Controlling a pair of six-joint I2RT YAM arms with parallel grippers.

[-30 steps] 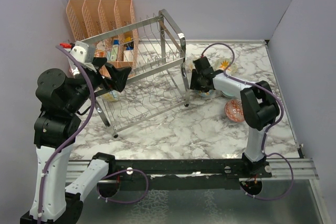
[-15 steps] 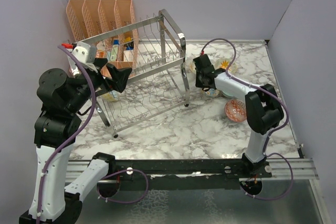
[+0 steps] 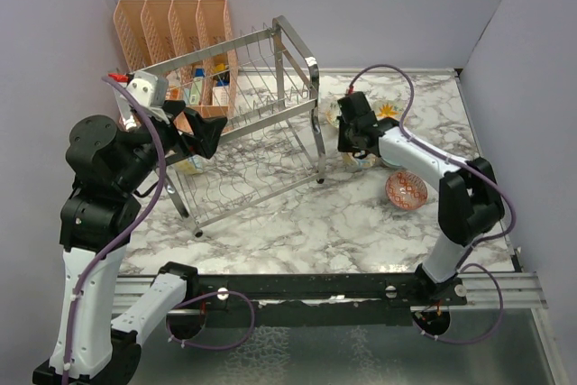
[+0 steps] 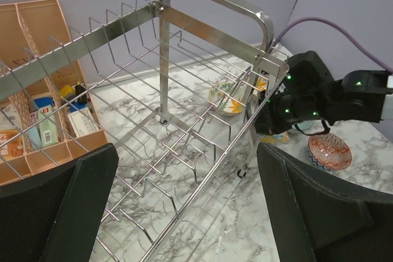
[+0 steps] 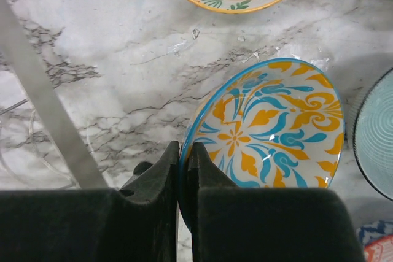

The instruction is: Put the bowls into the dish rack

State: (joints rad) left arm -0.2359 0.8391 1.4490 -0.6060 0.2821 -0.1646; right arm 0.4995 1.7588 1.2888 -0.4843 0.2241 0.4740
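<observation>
No bowl visibly seated in dish rack [image 3: 252,132]. Right claw [image 5: 184,170] clenched on yellow-teal bowl [image 5: 270,127] rim, rack's 3 o'clock. Left claw [image 4: 184,204] released, empty. You have all loading left.

Bright, even light — sharp, glare-free

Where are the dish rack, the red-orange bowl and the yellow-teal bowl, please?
dish rack [image 4: 163,59]: left wrist view, on the upright of its end frame.
red-orange bowl [image 3: 405,190]: top external view, on its painted inside.
yellow-teal bowl [image 5: 276,121]: right wrist view, on its painted inside.
</observation>
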